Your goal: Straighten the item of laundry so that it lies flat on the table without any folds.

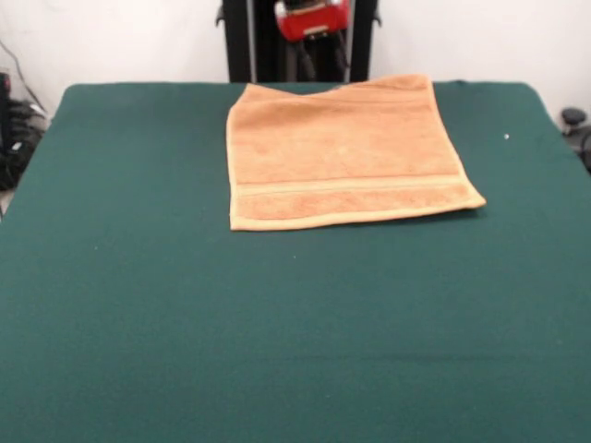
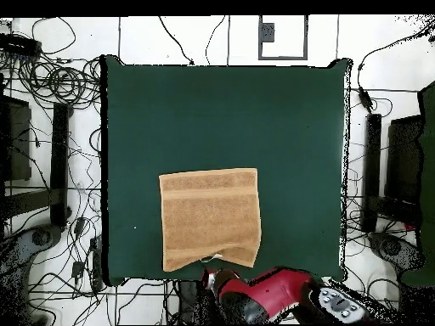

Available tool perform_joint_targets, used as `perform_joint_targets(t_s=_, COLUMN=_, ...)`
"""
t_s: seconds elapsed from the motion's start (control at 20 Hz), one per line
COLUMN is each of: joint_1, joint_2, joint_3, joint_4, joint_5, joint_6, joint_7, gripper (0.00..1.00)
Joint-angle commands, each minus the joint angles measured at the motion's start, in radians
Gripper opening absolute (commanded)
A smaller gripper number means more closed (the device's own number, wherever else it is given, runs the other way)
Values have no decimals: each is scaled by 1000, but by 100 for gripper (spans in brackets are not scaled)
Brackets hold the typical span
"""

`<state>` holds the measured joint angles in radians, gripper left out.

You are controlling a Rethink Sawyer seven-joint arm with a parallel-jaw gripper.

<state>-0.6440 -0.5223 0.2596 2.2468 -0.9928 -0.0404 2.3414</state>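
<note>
The orange-tan towel (image 1: 343, 153) lies spread open on the dark green surface (image 1: 277, 332), at its far side and a little right of centre in the front view, with a ribbed band across its near edge. Seen from overhead, a small white tag (image 2: 214, 256) shows at the towel's edge beside the red arm (image 2: 272, 297). The pincer is wide open.

The arm (image 1: 312, 18) is cut off by the top edge in the front view, its gripper in sight just beyond the towel; overhead, only its red and black body (image 2: 272, 297) shows beyond the table's (image 2: 297, 119) edge. The towel's (image 1: 346, 152) far edge blocks the table's rim there. A small pale mark (image 2: 212, 257) at the towel's (image 2: 210, 218) arm-side edge is too small to identify.
</note>
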Motion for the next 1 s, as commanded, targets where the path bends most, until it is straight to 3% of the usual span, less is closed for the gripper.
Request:
perform_joint_targets(t_s=0.05, joint_1=225, joint_2=98, joint_3=-362, joint_4=-279, joint_5=84, joint_6=-401, joint_7=-58, gripper=100)
perform_joint_targets(t_s=0.25, joint_1=239, joint_2=106, joint_3=-384, joint_4=-282, joint_5=87, joint_6=-413, joint_7=-70, gripper=100)
perform_joint_targets(t_s=0.45, joint_1=228, joint_2=70, joint_3=-348, joint_4=-274, joint_5=33, joint_6=-362, joint_7=-39, gripper=100)
perform_joint_targets(t_s=0.55, joint_1=186, joint_2=36, joint_3=-287, joint_4=-260, joint_5=-32, joint_6=-307, joint_7=-18, gripper=100)
perform_joint_targets(t_s=0.8, joint_1=-73, joint_2=5, joint_3=59, joint_4=-177, joint_5=-228, joint_6=-50, joint_7=29, gripper=100)
perform_joint_targets(t_s=1.0, joint_1=-207, joint_2=25, joint_3=191, joint_4=-134, joint_5=-229, joint_6=56, joint_7=-39, gripper=100)
